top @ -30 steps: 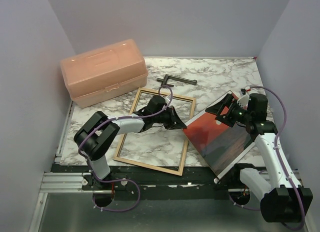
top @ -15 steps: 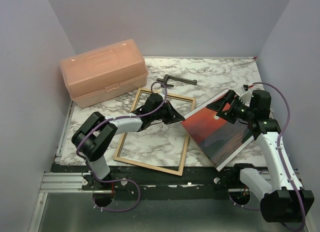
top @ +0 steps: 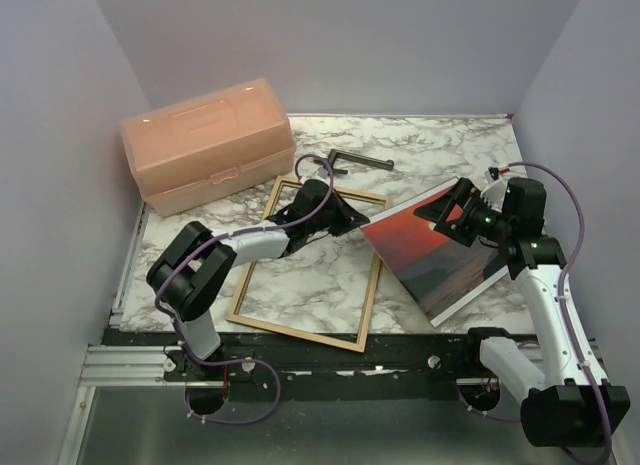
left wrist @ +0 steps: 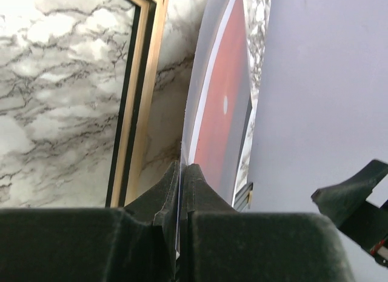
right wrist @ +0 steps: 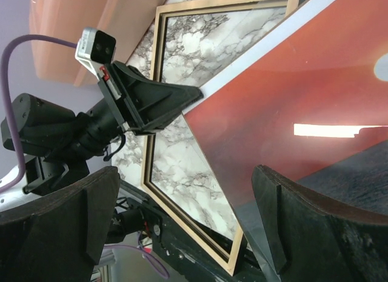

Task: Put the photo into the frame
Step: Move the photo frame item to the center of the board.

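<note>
The photo (top: 440, 257), a glossy red sunset print with a white border, lies tilted at the right of the marble table, its left corner raised. My left gripper (top: 354, 222) is shut on that corner; in the left wrist view the fingers (left wrist: 195, 180) pinch the thin edge of the photo (left wrist: 219, 112). The tan wooden frame (top: 371, 283) lies flat to the left, its right rail next to the photo. My right gripper (top: 452, 215) hangs open over the photo's far edge, and in the right wrist view its fingers straddle the photo (right wrist: 315, 94) beside the frame (right wrist: 153, 112).
A pink plastic toolbox (top: 208, 143) stands at the back left. A dark metal tool (top: 352, 163) lies just beyond the frame. Walls close in on the left, back and right. A black rail (top: 330, 350) runs along the table's near edge.
My left gripper has drawn back towards the frame's far right corner with the photo's corner in it. The photo has shifted away from the near edge. The right gripper rose slightly.
</note>
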Tool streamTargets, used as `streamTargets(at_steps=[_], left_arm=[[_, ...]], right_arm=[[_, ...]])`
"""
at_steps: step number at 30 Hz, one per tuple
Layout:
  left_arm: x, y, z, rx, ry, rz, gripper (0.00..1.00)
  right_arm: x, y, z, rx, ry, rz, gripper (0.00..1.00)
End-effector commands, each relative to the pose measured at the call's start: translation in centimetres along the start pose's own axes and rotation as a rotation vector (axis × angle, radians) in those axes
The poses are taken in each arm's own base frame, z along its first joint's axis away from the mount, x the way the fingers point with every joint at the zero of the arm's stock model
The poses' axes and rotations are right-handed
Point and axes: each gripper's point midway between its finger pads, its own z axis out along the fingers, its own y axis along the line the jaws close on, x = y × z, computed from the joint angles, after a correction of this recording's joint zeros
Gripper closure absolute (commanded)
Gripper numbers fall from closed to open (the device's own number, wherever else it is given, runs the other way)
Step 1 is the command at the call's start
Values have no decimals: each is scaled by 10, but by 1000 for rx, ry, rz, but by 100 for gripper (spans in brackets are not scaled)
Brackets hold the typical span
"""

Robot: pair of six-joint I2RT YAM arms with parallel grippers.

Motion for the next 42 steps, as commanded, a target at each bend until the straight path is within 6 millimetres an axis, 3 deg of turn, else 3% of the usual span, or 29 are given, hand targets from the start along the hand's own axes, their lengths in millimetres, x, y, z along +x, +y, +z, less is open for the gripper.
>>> streamTargets(at_steps=[1,12,18,25,28,35,37,42], left_arm=[[-18,4,16,-82,-99,15,100],[25,-11,53,-73,26,44,100],[58,-9,57,-87,91,71,100],[92,5,57,-138,169,122,99],[98,10,51,-170,185,153,86],[100,28,31,-290,208,277,27],[97,32,23,-323,199,310,20],[79,29,-1,-362,144,390,13]], right_arm=[[-3,8,-7,-10,-11,-22,0],[3,0,-8,19,-3,-25,0],[7,-5,-7,30,1,-21,0],[12,-11,-4,39,10,-8,0],[15,-14,-3,41,16,-1,0],[19,-20,0,48,24,2,0],[20,-23,0,58,26,3,0],[22,-28,1,73,31,3,0]])
